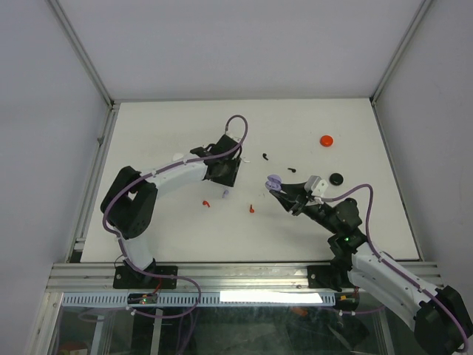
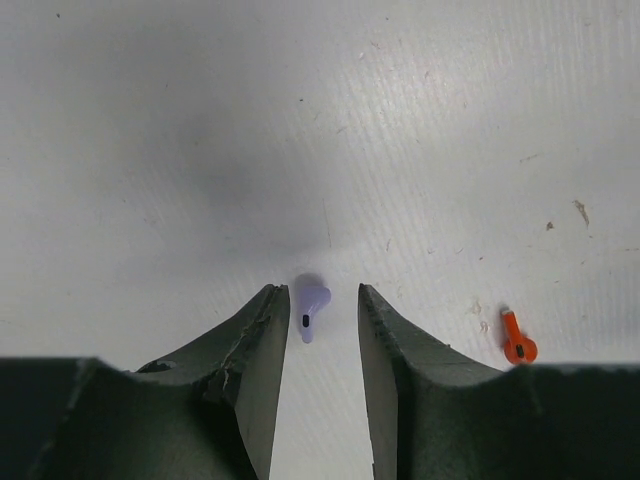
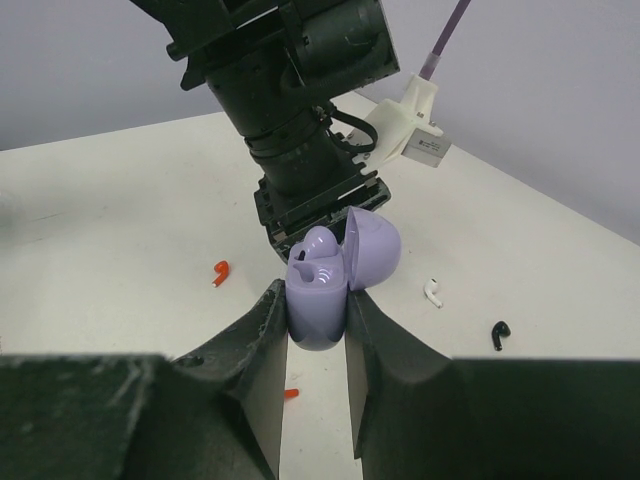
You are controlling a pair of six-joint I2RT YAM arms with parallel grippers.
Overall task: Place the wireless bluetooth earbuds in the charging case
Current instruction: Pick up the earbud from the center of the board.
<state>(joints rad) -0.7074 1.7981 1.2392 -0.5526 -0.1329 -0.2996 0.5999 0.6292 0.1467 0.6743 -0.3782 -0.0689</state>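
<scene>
I am holding my left end effector [image 2: 322,295] low over the white worktop [image 1: 170,126] with its jaws parted. One lilac earbud [image 2: 308,305] is lying flat on the worktop in the gap between my two fingertips. As far as my left wrist view shows, neither finger is touching it, so this end effector is standing open and gripping nothing.

My right end effector [image 3: 316,310] is clamping the lilac charging case [image 3: 322,282] by its lower half, one finger pressing each side. I am holding the case clear of the worktop, near the middle and just to the right of my left arm's wrist [image 3: 300,150]. Its lid [image 3: 372,245] is standing open, tipped back toward the right of my wrist view. The wells inside are glossy, and I cannot tell whether a bud is sitting in either of them.

Other pieces are lying loose around me. From above, one red earbud [image 1: 207,203] is lying near my left fingers and a second red earbud [image 1: 252,209] is lying between my two arms. Two black earbuds [image 1: 264,156] are resting farther back. A white earbud [image 3: 432,291] is lying just beyond the open lid. A red case [image 1: 327,140] and a black case [image 1: 337,178] are sitting well apart on the right side.
</scene>
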